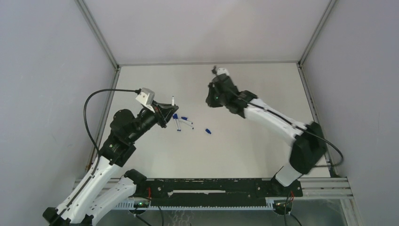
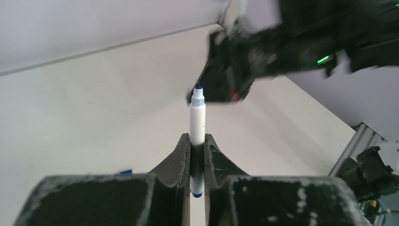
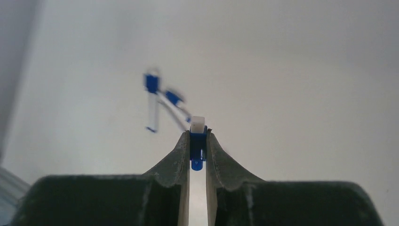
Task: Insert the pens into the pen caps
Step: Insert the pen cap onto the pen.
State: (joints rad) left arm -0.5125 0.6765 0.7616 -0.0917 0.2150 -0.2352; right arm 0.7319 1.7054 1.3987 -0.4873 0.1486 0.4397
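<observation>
Claw states first: the left claw (image 2: 197, 141) is clamped on a pen (image 2: 197, 117), and the right claw (image 3: 198, 137) is pinched tight on a pen cap (image 3: 197, 149). Both hang over the surface (image 1: 259, 155), a flat, matt, off-white sheet. Plain grey wall panels (image 1: 42, 70) box it in, with slim metal frame rails (image 1: 97, 34) running up the corners.

The left arm (image 1: 101, 188) and right arm (image 1: 273, 120) have glossy white shells and black joints. A black cable (image 1: 85, 117) loops off the left one. Each claw has two black, curved fingers (image 2: 176, 162) that taper to narrow tips, and their matt faces are scuffed pale at the edges.

The held pen is a smooth, round white barrel standing out past the fingertips. It ends in a pale speckled collar and a small dark blue nib, and a blue plug shows at its other end in the gap between the fingers. Seen from the left wrist, the dark bulk of the right claw sits blurred just beyond the nib.

More pens (image 1: 179, 123), thin white sticks with blue ends, lie in a close cluster on the surface just beside the left claw. They are too small to count surely.

The gripped pen cap is a short, glossy blue cylinder with a whitish block poking out past the fingertips. A loose cap (image 1: 207, 131), also blue, lies alone to the right of the cluster, between the two arms.
</observation>
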